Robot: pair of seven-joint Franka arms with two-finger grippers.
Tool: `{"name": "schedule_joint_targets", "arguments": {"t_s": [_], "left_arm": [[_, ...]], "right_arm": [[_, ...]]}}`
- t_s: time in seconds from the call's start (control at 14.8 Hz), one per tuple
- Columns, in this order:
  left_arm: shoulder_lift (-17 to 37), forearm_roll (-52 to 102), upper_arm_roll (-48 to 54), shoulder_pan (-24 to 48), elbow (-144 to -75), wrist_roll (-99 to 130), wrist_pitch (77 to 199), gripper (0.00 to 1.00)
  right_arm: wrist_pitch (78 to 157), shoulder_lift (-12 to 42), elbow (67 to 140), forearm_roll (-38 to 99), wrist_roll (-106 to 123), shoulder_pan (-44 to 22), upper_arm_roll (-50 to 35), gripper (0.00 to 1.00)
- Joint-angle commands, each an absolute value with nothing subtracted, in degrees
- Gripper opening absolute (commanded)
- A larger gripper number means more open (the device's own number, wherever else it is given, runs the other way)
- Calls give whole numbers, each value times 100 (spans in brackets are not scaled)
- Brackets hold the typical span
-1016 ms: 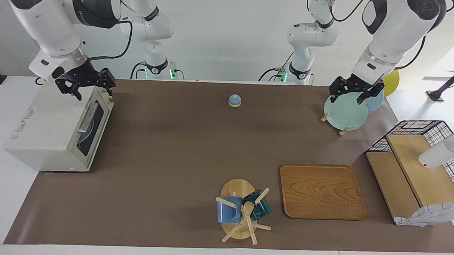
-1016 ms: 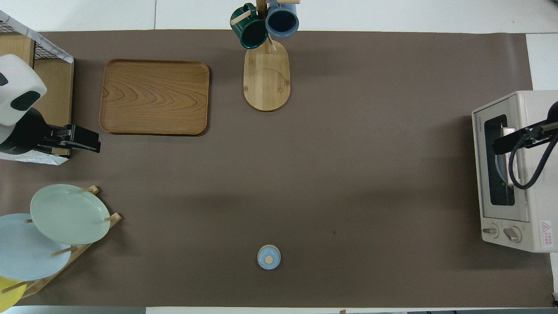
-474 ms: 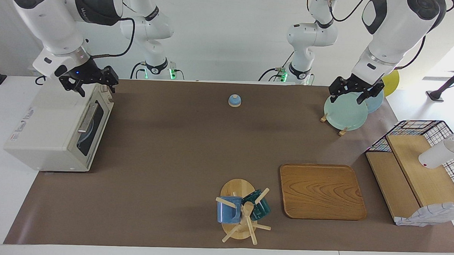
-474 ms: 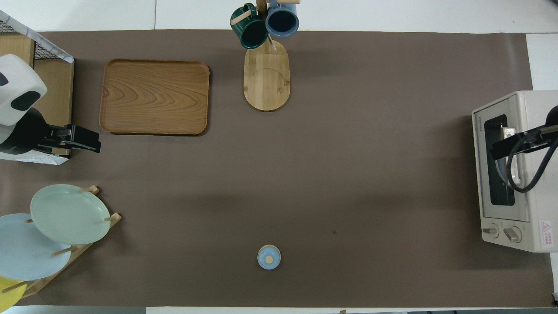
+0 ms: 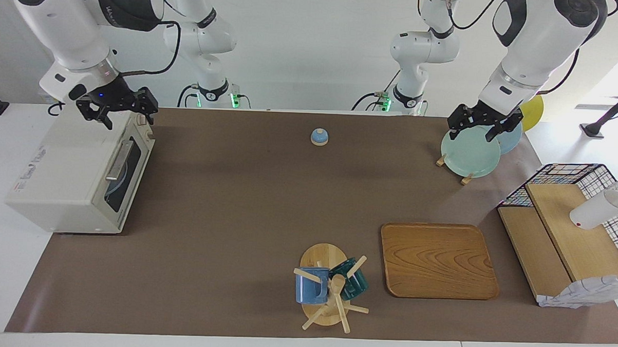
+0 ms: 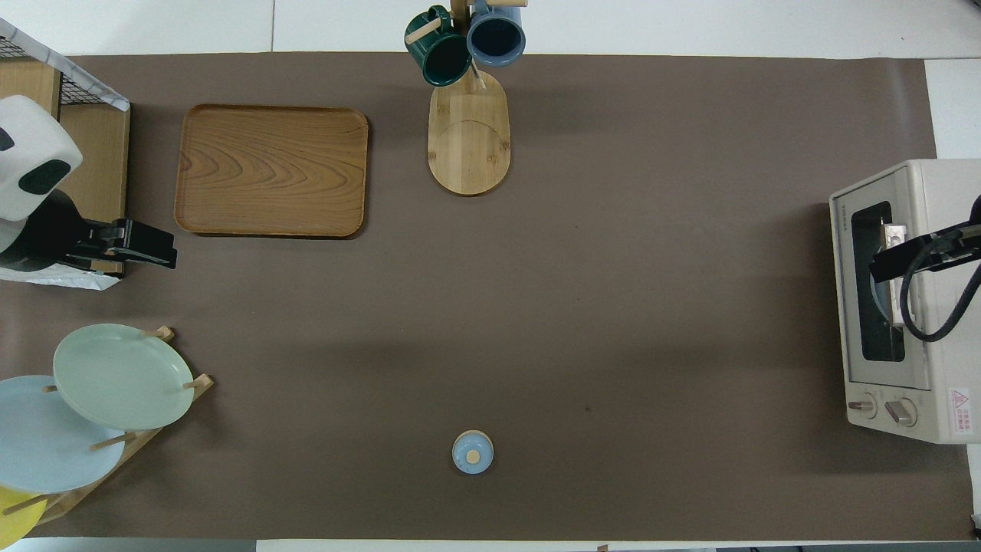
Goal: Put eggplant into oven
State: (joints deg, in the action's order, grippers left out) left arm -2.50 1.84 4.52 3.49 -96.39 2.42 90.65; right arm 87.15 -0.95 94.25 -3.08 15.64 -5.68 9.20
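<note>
Table (image 5: pixel 226 201) carries oven (image 5: pixel 77 175), tray (image 5: pixel 438 260), mug rack (image 5: pixel 328 289).

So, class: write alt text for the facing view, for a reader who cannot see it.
The right pincer hangs open over the closed cream oven; no eggplant shows. The left pincer waits open over the plate rack, with a wooden tray and mug tree on the brown mat.

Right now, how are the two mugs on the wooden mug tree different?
The blue mug is light blue; the green mug is dark green. On the mug tree, the blue mug hangs toward the right arm's end of the table, the green mug toward the left arm's end. Both hang tipped on pegs, side by side, with similar shape and size.
</note>
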Motion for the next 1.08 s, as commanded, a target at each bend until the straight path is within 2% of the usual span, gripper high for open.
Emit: {"name": "schedule_joint_targets", "arguments": {"t_s": [0.0, 1.02], "left_arm": [[-290, 97, 510, 281, -9615, 220, 9018, 100], [-290, 97, 510, 281, -9606, 211, 9017, 100]], "right_arm": [[8877, -229, 9589, -211, 1485, -589, 949, 100], [8895, -193, 9554, -176, 1529, -589, 958, 100]]}}
